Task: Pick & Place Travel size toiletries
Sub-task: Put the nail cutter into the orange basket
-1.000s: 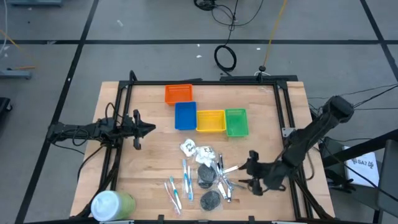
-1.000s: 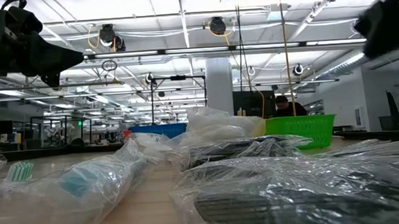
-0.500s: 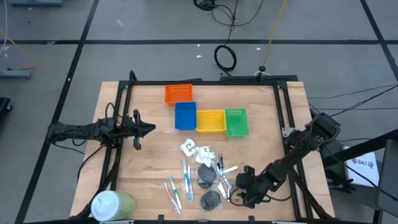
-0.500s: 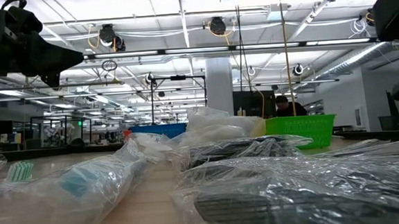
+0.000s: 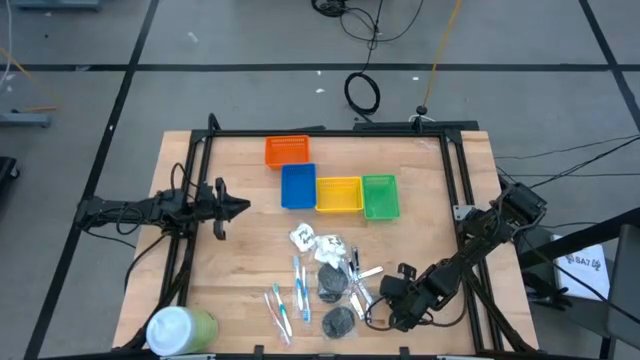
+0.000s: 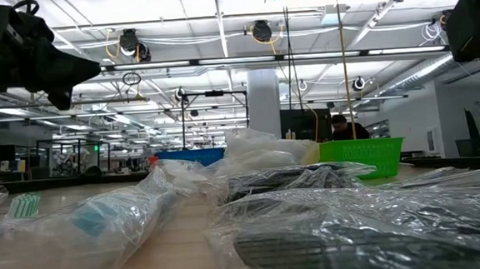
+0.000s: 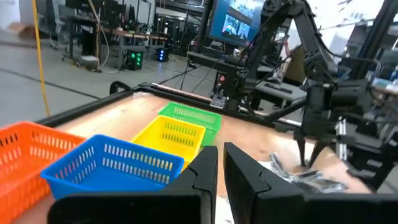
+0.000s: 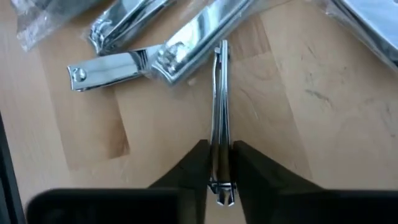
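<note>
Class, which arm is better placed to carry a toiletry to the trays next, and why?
Right: the right gripper is shut on a silvery nail clipper. The left gripper hangs shut, empty, away from the pile.

Cut off beside the right gripper [image 8: 219,163]: plastic-wrapped packets [image 8: 367,25] at two corners; near end of the pinched silvery stick [image 8: 219,112] in view.

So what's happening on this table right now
The right gripper is down at the near right part of the table, shut on a silvery nail clipper held on edge, right beside two more clippers lying flat. The left gripper waits shut over the table's left side. Bagged toothbrushes and dark discs lie loose nearby. The orange, blue, yellow and green trays sit at the far side, nothing visible in them yet.
</note>
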`<state>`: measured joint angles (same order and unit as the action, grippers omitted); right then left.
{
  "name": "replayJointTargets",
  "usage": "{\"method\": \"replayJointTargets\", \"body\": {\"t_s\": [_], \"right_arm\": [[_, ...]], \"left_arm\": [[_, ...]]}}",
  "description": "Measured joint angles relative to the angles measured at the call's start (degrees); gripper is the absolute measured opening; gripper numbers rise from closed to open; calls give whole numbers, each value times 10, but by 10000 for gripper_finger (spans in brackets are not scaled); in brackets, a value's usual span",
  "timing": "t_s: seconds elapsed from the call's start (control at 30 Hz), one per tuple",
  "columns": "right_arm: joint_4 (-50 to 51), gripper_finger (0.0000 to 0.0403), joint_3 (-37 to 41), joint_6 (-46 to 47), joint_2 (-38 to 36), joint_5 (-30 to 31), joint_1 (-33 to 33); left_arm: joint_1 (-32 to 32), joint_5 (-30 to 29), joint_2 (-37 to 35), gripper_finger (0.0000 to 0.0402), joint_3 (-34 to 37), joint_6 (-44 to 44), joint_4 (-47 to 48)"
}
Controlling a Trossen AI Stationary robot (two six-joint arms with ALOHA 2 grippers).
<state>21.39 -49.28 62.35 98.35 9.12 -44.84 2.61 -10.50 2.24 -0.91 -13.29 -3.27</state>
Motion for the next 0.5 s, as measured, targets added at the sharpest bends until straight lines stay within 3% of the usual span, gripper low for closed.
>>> {"method": "replayJointTargets", "body": {"t_s": [0.3, 0.5], "right_arm": [[1, 28, 1, 0, -20, 8, 6], [33, 28, 4, -19, -115, 89, 8]], "left_arm": [[0, -3, 0, 26, 0, -25, 0], [0, -5, 0, 26, 0, -25, -1]]}}
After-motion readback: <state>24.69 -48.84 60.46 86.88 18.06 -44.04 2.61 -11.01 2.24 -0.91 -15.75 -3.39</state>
